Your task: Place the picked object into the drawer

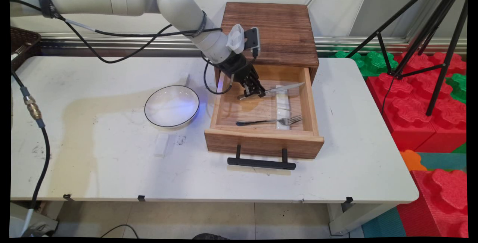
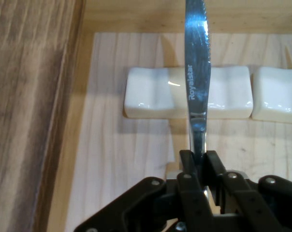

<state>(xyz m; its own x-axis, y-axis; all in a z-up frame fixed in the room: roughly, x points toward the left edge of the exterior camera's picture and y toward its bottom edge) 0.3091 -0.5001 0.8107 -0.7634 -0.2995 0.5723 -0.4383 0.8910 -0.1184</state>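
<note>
My gripper is inside the open wooden drawer, shut on the handle of a steel table knife. The knife's blade points toward the drawer's right wall. In the hand view the gripper clamps the knife, whose blade runs up over a white ceramic rest; a second white rest lies beside it. A fork lies near the drawer's front, its tines on a white rest.
A white bowl with a dark rim sits on the table left of the drawer. The wooden cabinet stands behind the drawer. A black handle juts from the drawer front. A tripod and red foam blocks stand to the right.
</note>
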